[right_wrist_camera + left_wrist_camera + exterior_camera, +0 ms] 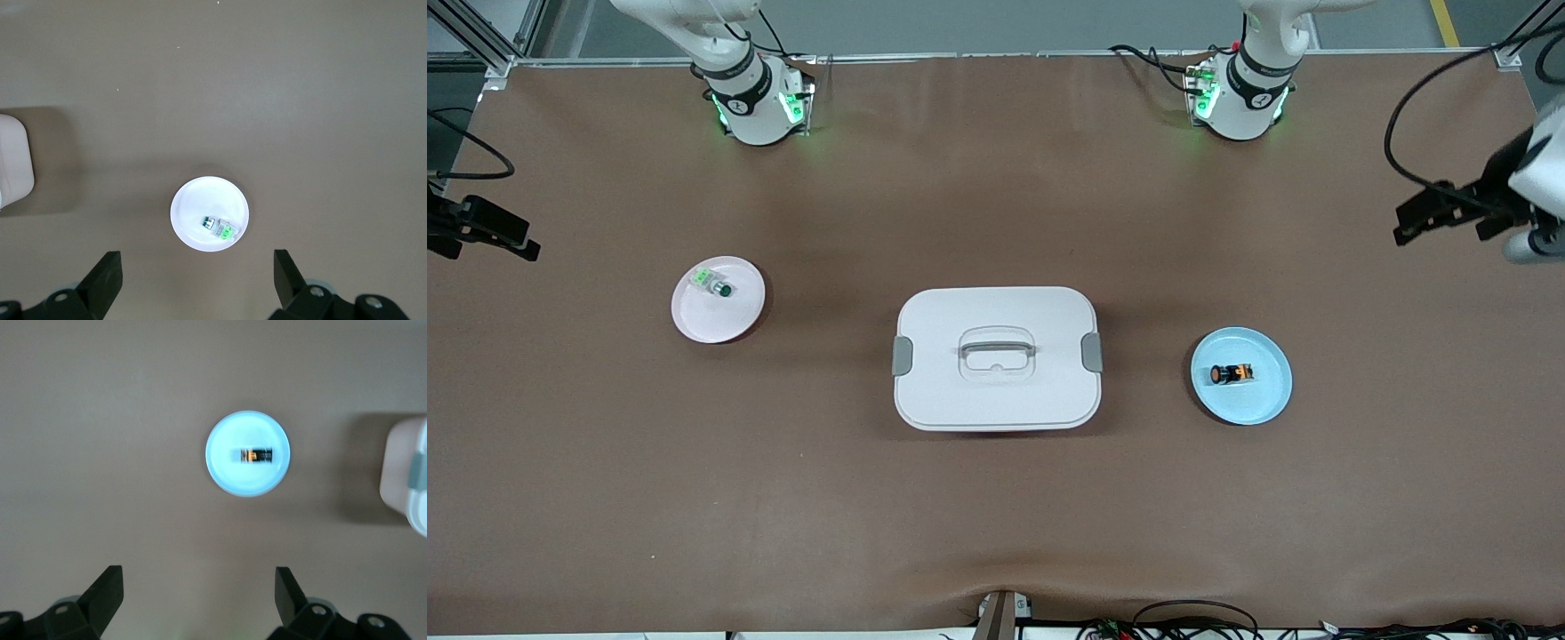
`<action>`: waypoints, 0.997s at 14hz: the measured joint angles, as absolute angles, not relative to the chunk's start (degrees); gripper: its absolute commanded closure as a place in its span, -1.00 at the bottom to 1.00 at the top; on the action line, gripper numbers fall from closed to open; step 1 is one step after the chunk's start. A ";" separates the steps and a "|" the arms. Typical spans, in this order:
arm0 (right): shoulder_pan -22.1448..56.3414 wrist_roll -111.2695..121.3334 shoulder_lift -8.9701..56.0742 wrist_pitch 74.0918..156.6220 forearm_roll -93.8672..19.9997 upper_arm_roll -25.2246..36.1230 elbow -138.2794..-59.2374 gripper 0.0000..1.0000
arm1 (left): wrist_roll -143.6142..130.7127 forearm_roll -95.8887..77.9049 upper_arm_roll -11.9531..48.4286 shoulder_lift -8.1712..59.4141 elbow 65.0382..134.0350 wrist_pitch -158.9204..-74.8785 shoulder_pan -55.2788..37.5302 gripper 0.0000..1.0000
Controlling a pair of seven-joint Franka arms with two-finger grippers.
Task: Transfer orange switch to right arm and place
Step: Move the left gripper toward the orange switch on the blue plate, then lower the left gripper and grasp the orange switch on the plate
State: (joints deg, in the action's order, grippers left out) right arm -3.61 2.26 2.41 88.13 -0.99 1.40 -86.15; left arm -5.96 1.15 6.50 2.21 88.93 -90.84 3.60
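The orange switch (1232, 374) lies on its side on a light blue plate (1263, 400) toward the left arm's end of the table. In the left wrist view the switch (257, 455) and the plate (227, 470) show far below. My left gripper (199, 593) is open and empty, high over bare table between that plate and the left arm's base (1240, 98). My right gripper (198, 277) is open and empty, high over bare table between the pale plate (193, 200) and the right arm's base (751, 98). Both grippers show in the front view.
A pale green switch (713, 283) with a dark cap lies on the pale pink plate (734, 320) toward the right arm's end. A white lidded box (996, 391) with a handle sits mid-table between the plates. My black grippers hang over the table's ends.
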 measured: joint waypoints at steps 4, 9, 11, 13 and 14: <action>-3.59 2.26 2.40 88.14 -0.99 1.37 -86.18 -1.00 | -5.91 1.15 6.75 4.11 97.47 -103.82 4.01 -1.00; -3.59 2.26 2.38 88.15 -0.99 1.38 -86.23 -1.00 | -5.95 1.15 7.35 6.14 108.65 -116.98 3.37 -1.00; -3.59 2.26 2.36 88.16 -0.99 1.38 -86.26 -1.00 | -6.03 1.11 7.95 8.50 110.61 -120.67 3.22 -1.00; -3.59 2.26 2.34 88.16 -0.99 1.38 -86.27 -1.00 | -6.76 1.10 9.30 10.91 113.23 -127.24 3.10 -1.00; -3.59 2.26 2.33 88.16 -0.99 1.38 -86.29 -1.00 | -7.04 1.09 9.86 12.57 115.81 -132.83 3.00 -1.00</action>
